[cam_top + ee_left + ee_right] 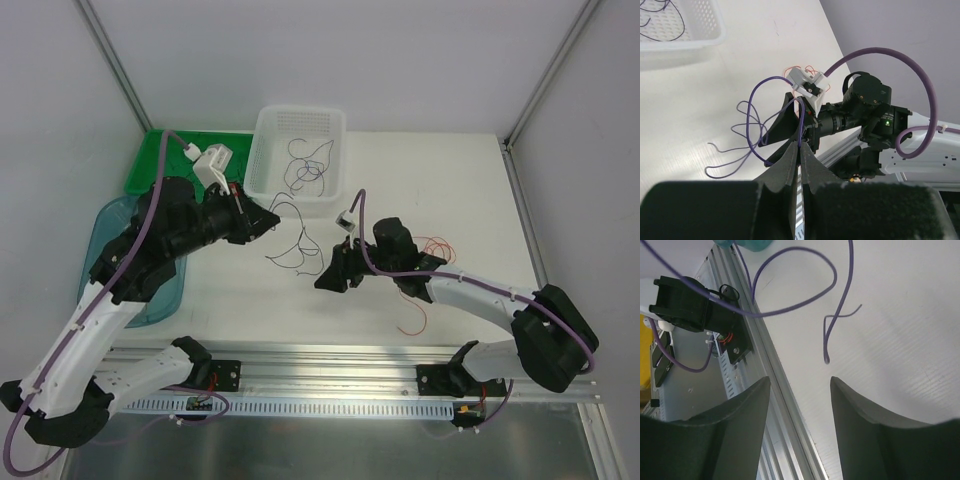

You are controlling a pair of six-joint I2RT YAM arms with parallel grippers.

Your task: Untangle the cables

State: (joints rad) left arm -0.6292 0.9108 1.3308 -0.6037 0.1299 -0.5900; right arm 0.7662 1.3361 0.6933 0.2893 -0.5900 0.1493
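At the near edge of the table (470,200), both arm bases are sitting on a metal rail (330,365). Just past the rail, a red cable (414,325) is lying loose on the white surface beside the right forearm.

A little farther in, the right gripper (328,278) is hovering low over the table. In its wrist view, its two dark fingers (740,410) are standing clearly apart and gripping nothing. A purple cable (795,248) is hanging in the air just ahead of them, not between them.

That purple cable is stretching leftward to the left gripper (270,218), which is facing the right one across a short gap. The left wrist view shows its fingers (785,160) pressed fully together, pinching one strand of the purple cable at the tips. The rest of the strand is hanging and curling above the table in several loose loops.

To the left, beneath the left arm, a blue translucent bin (105,240) is resting on the table. More red cable (437,243) is curling beside the right wrist.

Farthest back, a white basket (262,150) is holding several dark cables (305,165) on its perforated floor. A green tray (150,165) is lying just to its left.
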